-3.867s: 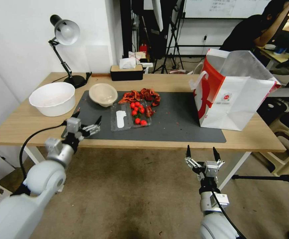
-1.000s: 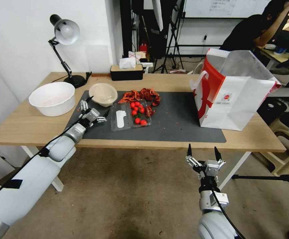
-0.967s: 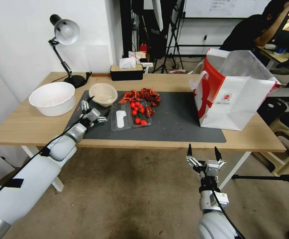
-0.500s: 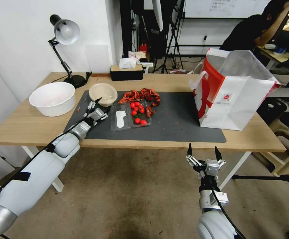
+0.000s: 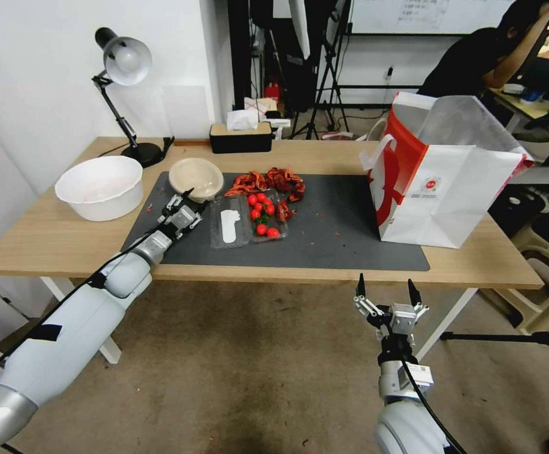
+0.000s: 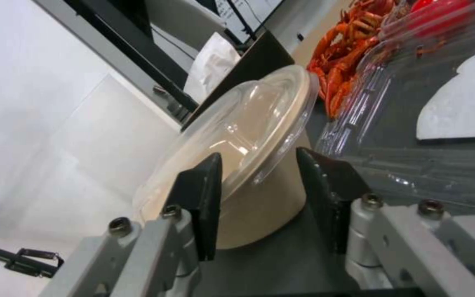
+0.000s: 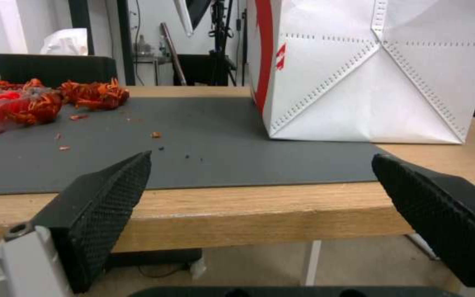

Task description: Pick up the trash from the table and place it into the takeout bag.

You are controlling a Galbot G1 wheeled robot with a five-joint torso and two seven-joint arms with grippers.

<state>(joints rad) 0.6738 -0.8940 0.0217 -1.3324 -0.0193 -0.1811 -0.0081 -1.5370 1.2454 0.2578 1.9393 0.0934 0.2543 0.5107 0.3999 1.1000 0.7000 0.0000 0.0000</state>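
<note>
At the left of the tabletop (image 5: 53, 243) stood a white bowl (image 5: 99, 186), apart from the grey mat (image 5: 343, 233). Just right of it, the left gripper (image 5: 182, 208) hung low over the mat with its fingers (image 6: 202, 198) closing on either side of the beige paper bowl (image 5: 196, 178), whose clear lid showed in the left wrist view; the fingers did not yet touch its wall. The step in hand seemed to be the reach for this first piece of trash. The move called for closing gently on the thin, tapered wall so it neither crumpled nor slipped. Next came a clear tray of tomatoes (image 5: 249, 222) and red crayfish shells (image 5: 268, 181). Farther right, the takeout bag (image 5: 441, 173) stood open. The right gripper (image 5: 384, 295) waited in front of the table edge, fingers wide open.
</note>
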